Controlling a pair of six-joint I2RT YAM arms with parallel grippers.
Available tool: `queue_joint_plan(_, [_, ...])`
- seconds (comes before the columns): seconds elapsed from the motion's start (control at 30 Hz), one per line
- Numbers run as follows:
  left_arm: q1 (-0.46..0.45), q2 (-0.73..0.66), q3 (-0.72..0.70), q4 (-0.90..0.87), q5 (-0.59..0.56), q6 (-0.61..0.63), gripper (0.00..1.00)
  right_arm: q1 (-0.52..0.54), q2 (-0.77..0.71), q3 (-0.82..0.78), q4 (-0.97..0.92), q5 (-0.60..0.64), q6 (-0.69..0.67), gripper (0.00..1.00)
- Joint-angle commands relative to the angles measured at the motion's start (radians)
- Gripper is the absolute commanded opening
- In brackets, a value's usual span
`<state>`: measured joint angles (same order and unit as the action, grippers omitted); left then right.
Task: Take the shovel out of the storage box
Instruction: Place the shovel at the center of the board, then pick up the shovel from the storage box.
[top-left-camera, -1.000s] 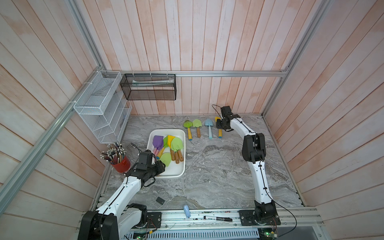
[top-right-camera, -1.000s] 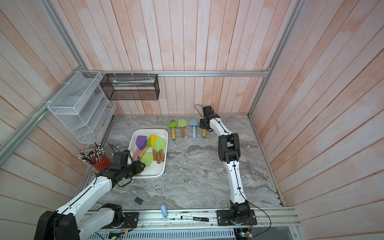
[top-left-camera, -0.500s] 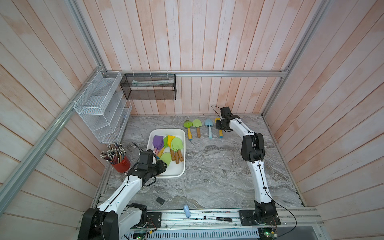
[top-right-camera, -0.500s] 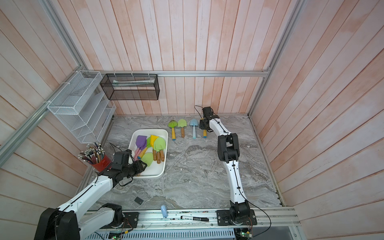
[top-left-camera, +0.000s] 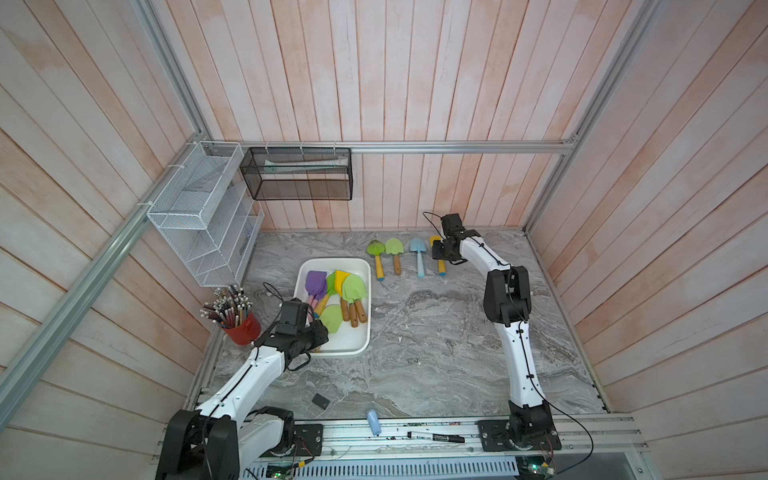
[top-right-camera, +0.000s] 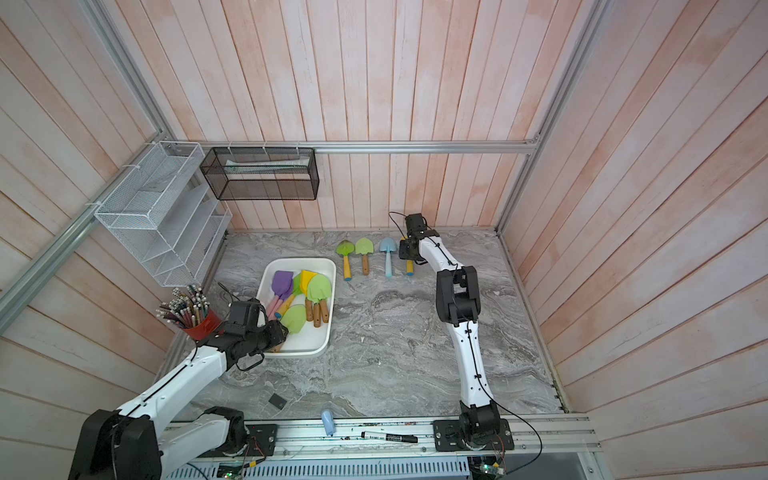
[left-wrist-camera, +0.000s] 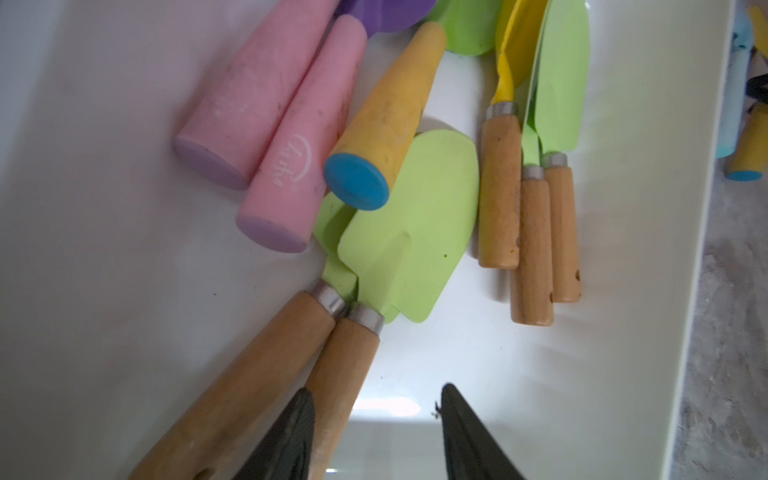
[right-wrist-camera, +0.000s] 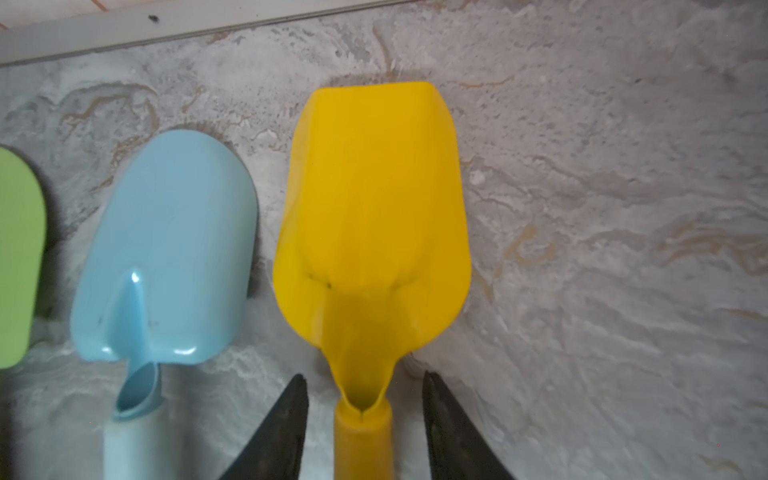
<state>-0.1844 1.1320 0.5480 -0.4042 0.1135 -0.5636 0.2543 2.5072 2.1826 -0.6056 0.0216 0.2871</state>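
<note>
Left gripper (left-wrist-camera: 372, 409) at overlapping shovels (left-wrist-camera: 411, 232)

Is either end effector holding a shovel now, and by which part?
Nothing held: right end effector stands open astride the yellow shovel; left end effector open too.

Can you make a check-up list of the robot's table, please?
Surface: grey marble-look table.
Job's things: white storage box holds a pile of shovels; a row of four shovels lies outside.
Clutter: red pencil cup, black marker.
Hands: left hand open over the box, wooden handle between its fingers; right hand open around the yellow shovel.
Cables: black cable at right arm's base.
Surroundings: wooden walls, white wire rack, black mesh basket.
</note>
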Motion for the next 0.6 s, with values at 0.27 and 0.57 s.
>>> queue_joint_plan(0.27, [-0.024,0.120,0.019,0.018,-0.019,0.052,0.52,-0.004,-0.333,-0.298,0.131,-0.025,0.032,0.53])
queue_joint_plan(0.57, [-0.096,0.189,0.054,0.001,0.011,0.054,0.52,-0.004,-0.386,-0.373,0.163,-0.022,0.033,0.53])
